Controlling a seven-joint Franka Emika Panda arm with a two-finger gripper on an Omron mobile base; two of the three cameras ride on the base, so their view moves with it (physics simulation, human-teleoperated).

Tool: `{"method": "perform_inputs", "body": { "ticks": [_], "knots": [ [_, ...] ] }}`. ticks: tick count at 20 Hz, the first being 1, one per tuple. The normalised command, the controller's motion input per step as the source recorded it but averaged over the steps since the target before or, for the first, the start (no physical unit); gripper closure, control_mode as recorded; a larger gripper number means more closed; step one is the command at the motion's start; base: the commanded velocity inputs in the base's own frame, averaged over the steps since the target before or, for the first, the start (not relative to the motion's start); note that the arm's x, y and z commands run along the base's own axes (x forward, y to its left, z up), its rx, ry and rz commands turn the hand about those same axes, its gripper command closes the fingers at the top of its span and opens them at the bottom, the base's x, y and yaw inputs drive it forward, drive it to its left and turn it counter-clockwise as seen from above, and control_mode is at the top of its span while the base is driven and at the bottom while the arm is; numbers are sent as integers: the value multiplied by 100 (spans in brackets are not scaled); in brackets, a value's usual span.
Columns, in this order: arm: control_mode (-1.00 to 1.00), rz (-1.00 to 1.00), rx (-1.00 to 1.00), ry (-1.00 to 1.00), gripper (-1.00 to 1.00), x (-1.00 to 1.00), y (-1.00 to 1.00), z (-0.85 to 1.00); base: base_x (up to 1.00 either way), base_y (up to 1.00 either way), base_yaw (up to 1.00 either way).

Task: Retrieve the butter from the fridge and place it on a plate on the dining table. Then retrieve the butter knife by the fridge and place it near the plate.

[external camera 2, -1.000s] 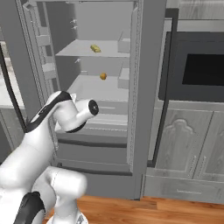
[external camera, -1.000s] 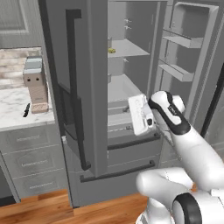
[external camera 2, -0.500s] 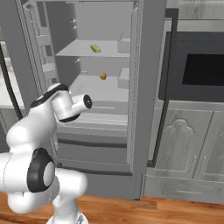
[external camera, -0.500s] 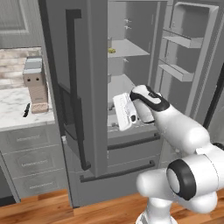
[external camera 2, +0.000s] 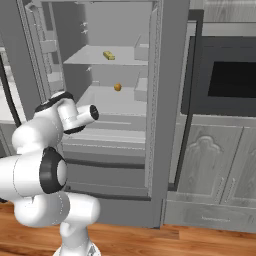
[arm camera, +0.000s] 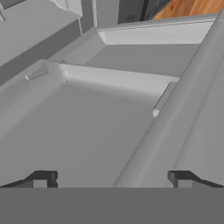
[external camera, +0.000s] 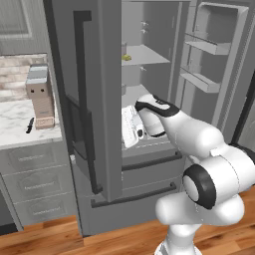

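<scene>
The fridge (external camera: 99,99) stands with its right door swung open and its left door open too. The butter (external camera: 126,58) (external camera 2: 108,55) lies on an upper shelf inside. My gripper (external camera: 129,129) (external camera 2: 95,113) hangs at the fridge opening, well below that shelf and level with the lower shelf. Its fingertips (arm camera: 41,177) stand wide apart with nothing between them, so it is open, facing grey fridge panels. The butter knife (external camera: 30,125) lies on the marble counter left of the fridge. The plate and dining table are out of view.
A small orange ball (external camera 2: 117,87) sits on the middle shelf. A grey-brown block (external camera: 40,97) stands on the counter by the knife. The right door's bins (external camera: 201,64) jut out on the right. A built-in oven (external camera 2: 230,80) flanks the fridge.
The arm has swung left and forward, carrying the hand from right of the opening to the lower shelf's front. The jaws have stayed open.
</scene>
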Motion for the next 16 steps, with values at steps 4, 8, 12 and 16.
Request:
{"method": "perform_inputs", "body": {
  "ticks": [4, 8, 12, 16],
  "knots": [
    [-100, 0, 0, 0, -100, -23, 61, -1, 0, 0, 0],
    [-100, 0, -1, 0, -100, -30, 75, 0, 0, 0, 0],
    [-100, 0, -4, 0, -100, -31, 74, 0, 0, 0, 0],
    [-100, 0, -5, 0, -100, -23, 64, 0, 0, 0, 0]
  ]
}}
